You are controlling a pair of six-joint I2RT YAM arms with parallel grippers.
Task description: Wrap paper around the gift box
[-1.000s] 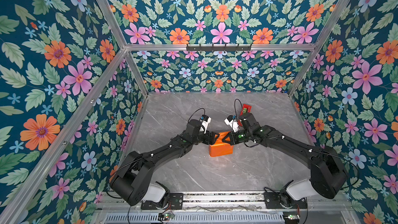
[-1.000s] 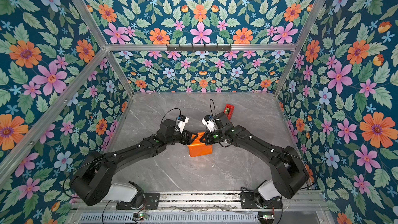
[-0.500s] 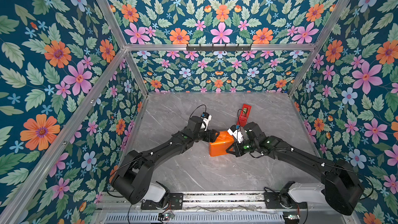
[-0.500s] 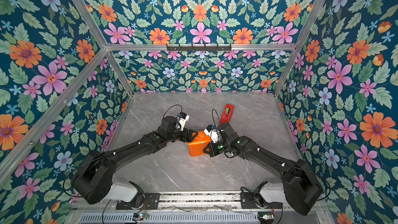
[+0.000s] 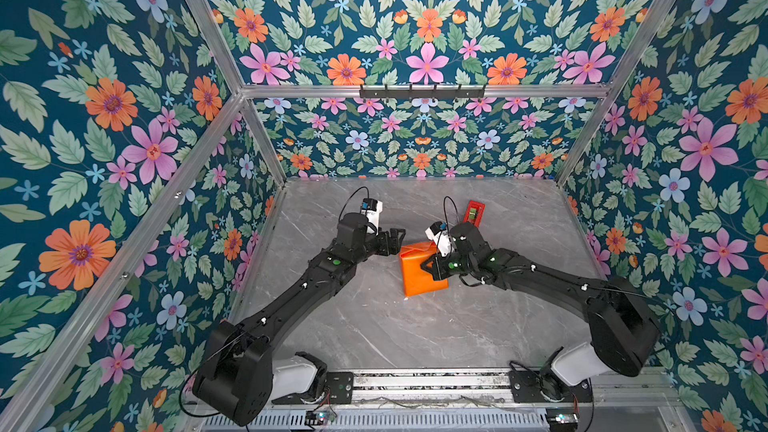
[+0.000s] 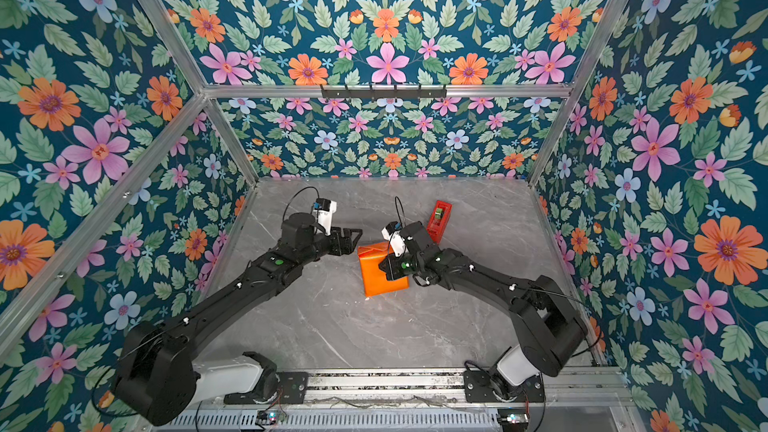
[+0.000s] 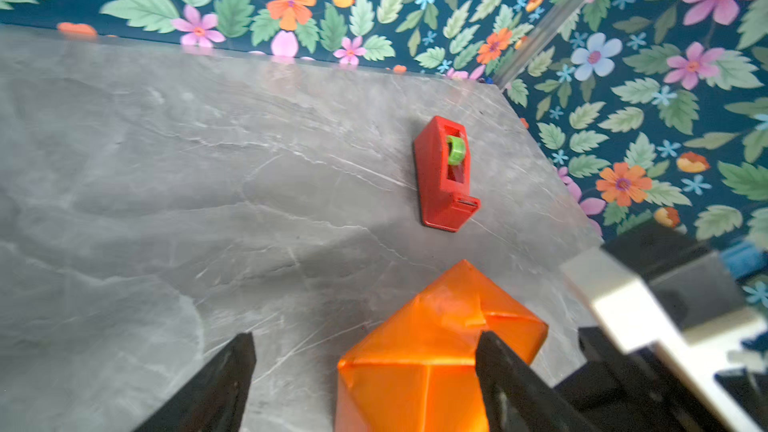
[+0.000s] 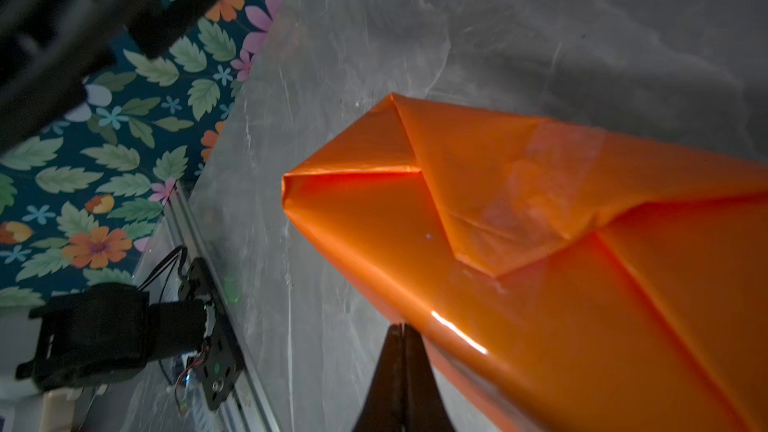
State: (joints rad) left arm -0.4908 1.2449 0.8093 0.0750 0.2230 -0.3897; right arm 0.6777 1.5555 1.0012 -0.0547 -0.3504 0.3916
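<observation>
**Item 1, the paper** (image 5: 420, 274): glossy orange, folded shut round a blocky parcel at mid-table, between my two arms. It shows in both top views (image 6: 380, 274). The seams are creased. A triangular end flap (image 8: 498, 201) lies folded down, and a paler patch on it may be tape.

**Item 2, the gift box:** none of it shows. I judge it is inside the paper.

**Item 3, my left gripper** (image 7: 365, 336): jaws spread wide, holding nothing, near the parcel's far-left corner.

**Item 4, my right gripper** (image 8: 401, 328): jaws pressed together, tip against or just beside the parcel's right side. No paper is seen between them.

**Item 5, tape dispenser** (image 7: 446, 174): red, standing behind and a little right of the parcel and apart from it.

**Progress:** the wrapping looks nearly complete. What remains, I judge, is securing any loose flap.

**Not determined:**
- the parcel's underside and near end
- whether every seam is taped
- whether the parcel sits flat on the table (image 5: 374, 326) or tipped
</observation>
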